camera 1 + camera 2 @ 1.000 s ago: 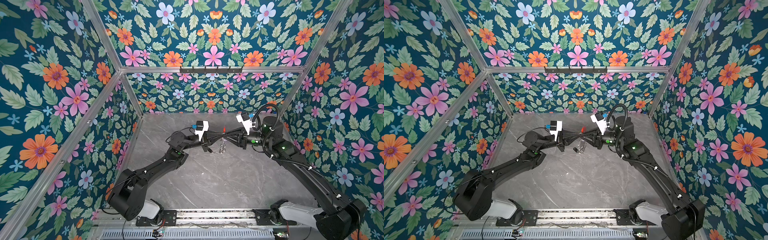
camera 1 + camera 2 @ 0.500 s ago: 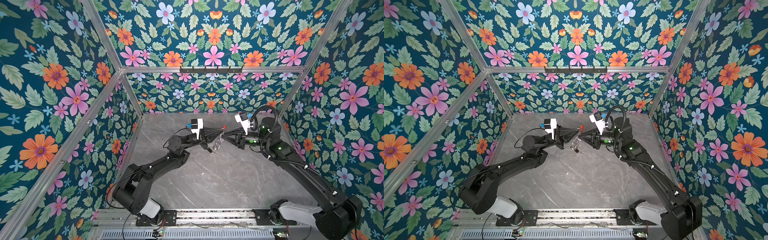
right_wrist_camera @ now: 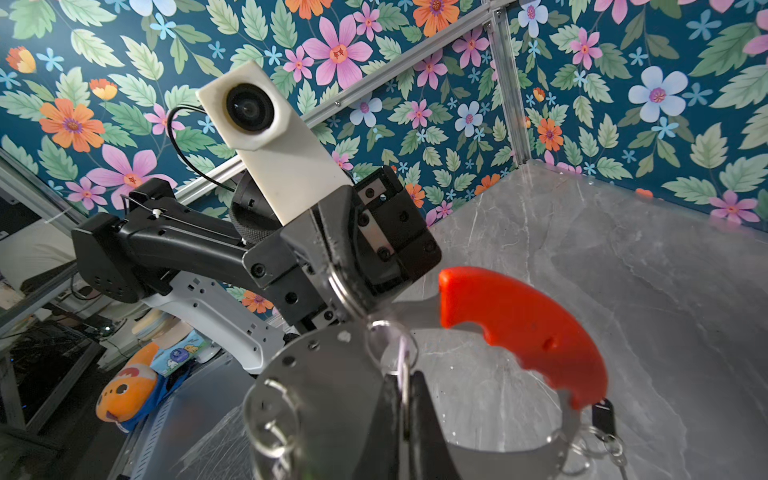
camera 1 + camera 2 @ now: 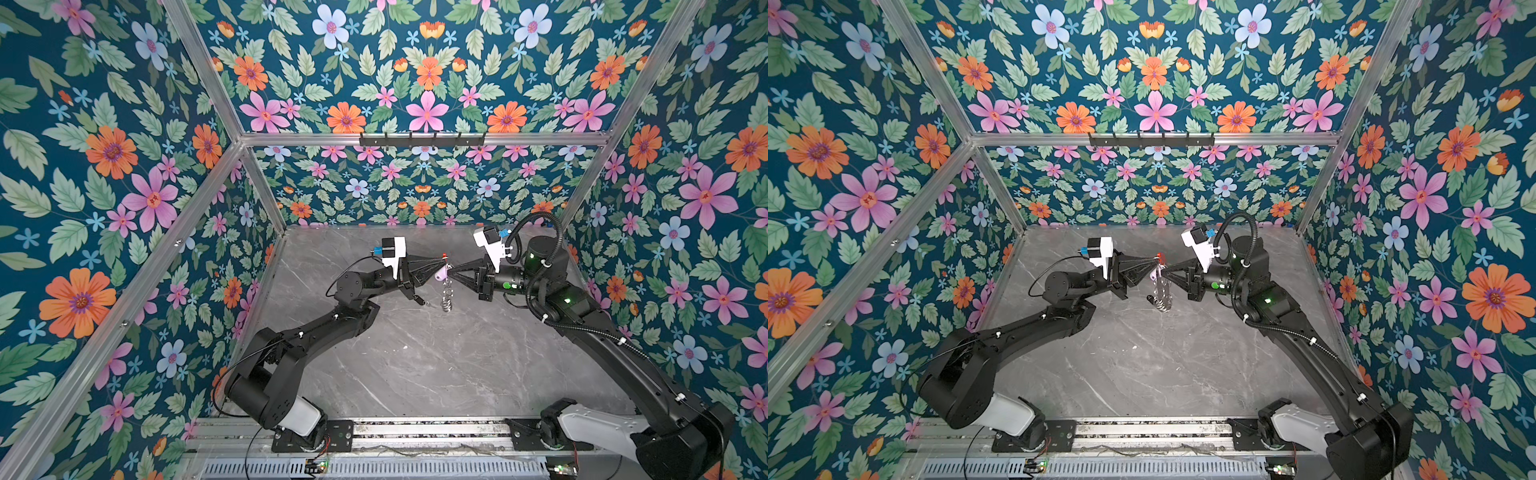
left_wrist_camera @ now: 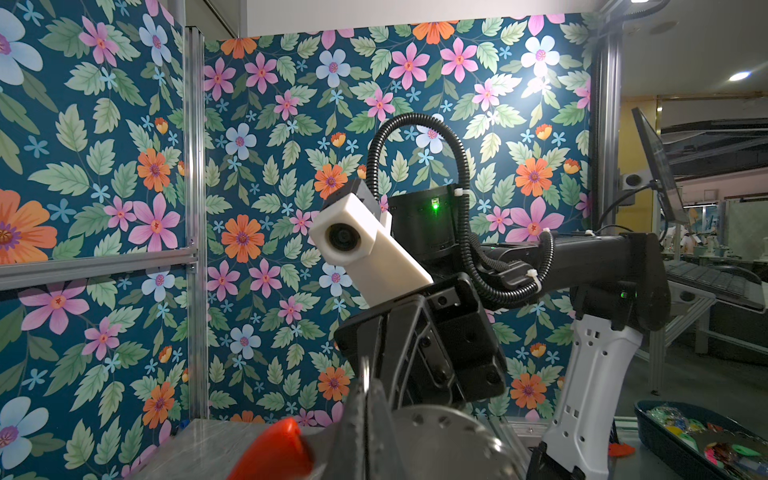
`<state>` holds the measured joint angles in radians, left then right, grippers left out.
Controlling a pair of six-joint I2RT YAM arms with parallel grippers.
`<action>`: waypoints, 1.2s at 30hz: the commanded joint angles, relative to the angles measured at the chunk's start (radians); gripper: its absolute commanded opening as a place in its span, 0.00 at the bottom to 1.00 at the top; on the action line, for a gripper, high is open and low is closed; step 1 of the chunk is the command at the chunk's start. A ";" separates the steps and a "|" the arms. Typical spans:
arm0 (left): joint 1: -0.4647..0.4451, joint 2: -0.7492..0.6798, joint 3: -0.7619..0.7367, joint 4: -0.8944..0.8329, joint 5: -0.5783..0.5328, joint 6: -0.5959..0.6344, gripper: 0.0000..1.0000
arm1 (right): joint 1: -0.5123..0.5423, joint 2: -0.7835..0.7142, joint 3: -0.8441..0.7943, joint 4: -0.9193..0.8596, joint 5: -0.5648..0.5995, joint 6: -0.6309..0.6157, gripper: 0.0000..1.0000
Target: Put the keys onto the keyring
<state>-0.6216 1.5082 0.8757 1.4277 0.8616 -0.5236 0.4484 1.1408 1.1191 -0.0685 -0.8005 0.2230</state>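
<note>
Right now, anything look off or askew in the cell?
Nothing stands out. The left gripper holds the keyring in mid-air, right gripper pinches the lilac key beside it, silver rings dangle above the table. No spill or damage visible.

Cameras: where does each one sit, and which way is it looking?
Top views: high up at the front, looking down at the grey table; both arms show, meeting at the keyring.
Left wrist: rides the left arm, facing the right arm and its white camera; the left end effector shows, blurry.
Right wrist: rides the right arm, facing the left arm; the right end effector shows, shut on the lilac tag.
Shared: both wrist views catch the keyring's red part.
</note>
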 commanded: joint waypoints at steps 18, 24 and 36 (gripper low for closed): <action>0.002 0.009 -0.016 0.079 0.007 -0.032 0.00 | 0.000 0.001 0.083 -0.063 0.026 -0.057 0.34; 0.002 0.011 -0.018 0.088 0.009 -0.039 0.00 | 0.026 0.035 0.118 -0.037 -0.002 -0.039 0.32; 0.002 0.006 -0.033 0.098 0.012 -0.053 0.00 | 0.041 0.063 0.136 -0.043 0.025 -0.050 0.00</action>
<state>-0.6182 1.5188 0.8440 1.4750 0.8585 -0.5766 0.4870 1.2030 1.2446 -0.1326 -0.7815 0.1768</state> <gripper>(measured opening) 0.050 0.053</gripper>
